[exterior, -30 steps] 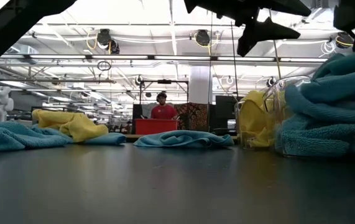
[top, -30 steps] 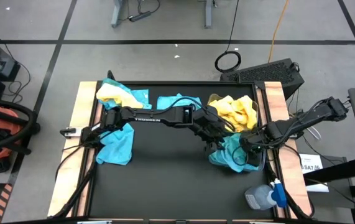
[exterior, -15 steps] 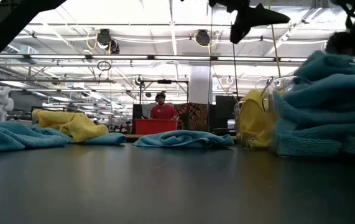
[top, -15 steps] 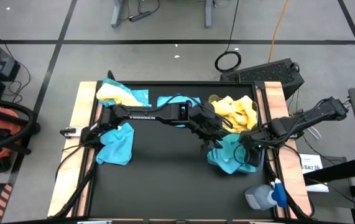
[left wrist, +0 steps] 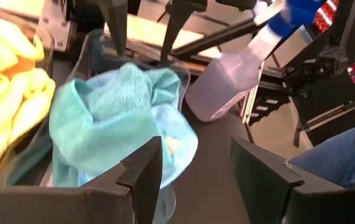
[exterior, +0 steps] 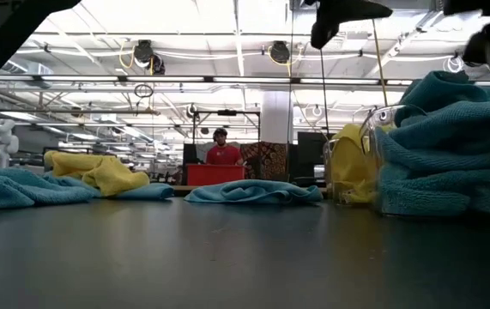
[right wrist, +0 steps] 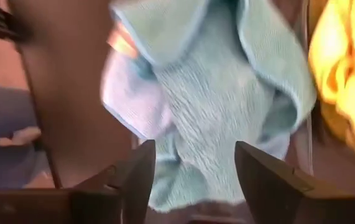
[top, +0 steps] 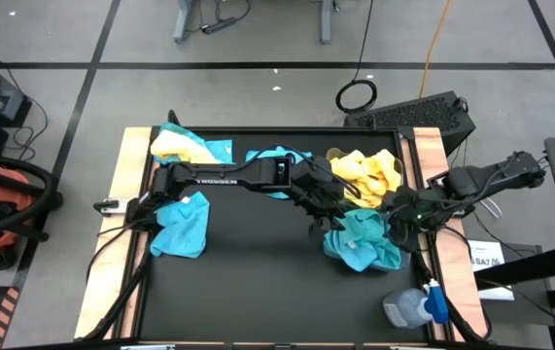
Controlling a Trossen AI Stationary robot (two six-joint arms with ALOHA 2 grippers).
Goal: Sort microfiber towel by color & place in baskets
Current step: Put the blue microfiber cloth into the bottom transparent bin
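Teal towels (top: 360, 243) are heaped in a clear basket (left wrist: 93, 53) at the table's right; yellow towels (top: 366, 173) fill the second basket (exterior: 331, 167) just behind it. Loose teal towels lie at the left (top: 182, 226) and far middle (top: 277, 158), and a yellow one (top: 175, 144) lies at the far left. My left gripper (top: 318, 224) hangs open above the teal heap's left side, its fingers (left wrist: 143, 174) holding nothing. My right gripper (top: 395, 226) stands open above the heap's right side, with the teal towels (right wrist: 208, 93) below it.
A grey spray bottle with a blue cap (top: 413, 307) lies at the near right corner. A black box (top: 418, 112) sits beyond the far right corner. Bare black tabletop (top: 248, 282) spreads across the near middle. A person shows far off in the room (exterior: 223, 153).
My right gripper has opened, letting go of a teal towel, and risen away from the heap. The towel now lies on top of the teal heap in the basket. My left gripper has risen a little, still open.
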